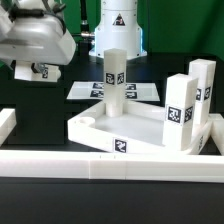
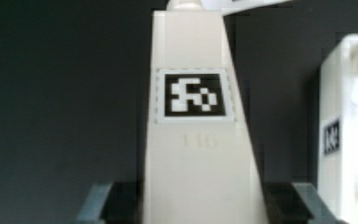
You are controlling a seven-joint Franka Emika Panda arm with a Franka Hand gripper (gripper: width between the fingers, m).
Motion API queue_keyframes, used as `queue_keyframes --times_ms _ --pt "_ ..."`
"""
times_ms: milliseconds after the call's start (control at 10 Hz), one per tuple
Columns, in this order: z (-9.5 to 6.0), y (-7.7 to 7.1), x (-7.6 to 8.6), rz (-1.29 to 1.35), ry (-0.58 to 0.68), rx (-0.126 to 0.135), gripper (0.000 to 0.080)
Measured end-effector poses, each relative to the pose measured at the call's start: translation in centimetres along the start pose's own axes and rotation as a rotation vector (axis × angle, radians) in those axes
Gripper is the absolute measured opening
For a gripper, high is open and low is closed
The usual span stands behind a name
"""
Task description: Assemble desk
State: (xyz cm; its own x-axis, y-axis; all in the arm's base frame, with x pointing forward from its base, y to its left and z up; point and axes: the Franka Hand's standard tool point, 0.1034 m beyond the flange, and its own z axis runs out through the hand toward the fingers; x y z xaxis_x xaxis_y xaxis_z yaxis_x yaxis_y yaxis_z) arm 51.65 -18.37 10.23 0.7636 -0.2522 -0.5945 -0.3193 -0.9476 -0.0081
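Desk tabletop (image 1: pixel 100 135) lies flat just behind the border rail (image 1: pixel 60 160). One leg (image 1: pixel 117 80) stands upright on the tabletop, and two more legs (image 1: pixel 180 108) stand at the tabletop's edge on the exterior view's right. The marker board (image 1: pixel 90 90) lies behind the tabletop. Clear of the tabletop, on the exterior view's left, the gripper (image 2: pixel 206 195) holds a fourth leg (image 2: pixel 197 130), with its fingers (image 2: pixel 108 197) pressed on both sides.
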Motion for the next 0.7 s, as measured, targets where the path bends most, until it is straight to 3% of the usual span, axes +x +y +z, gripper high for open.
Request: queue_keyframes --times_ms 400,500,700 --pt "-0.8 0.1 1.4 -0.008 0.318 -0.025 0.029" --pt "-1.4 -0.5 1.4 -0.006 0.381 -0.027 0.029" --pt "-3.6 -3.3 0.2 -0.016 0.511 -0.012 0.029"
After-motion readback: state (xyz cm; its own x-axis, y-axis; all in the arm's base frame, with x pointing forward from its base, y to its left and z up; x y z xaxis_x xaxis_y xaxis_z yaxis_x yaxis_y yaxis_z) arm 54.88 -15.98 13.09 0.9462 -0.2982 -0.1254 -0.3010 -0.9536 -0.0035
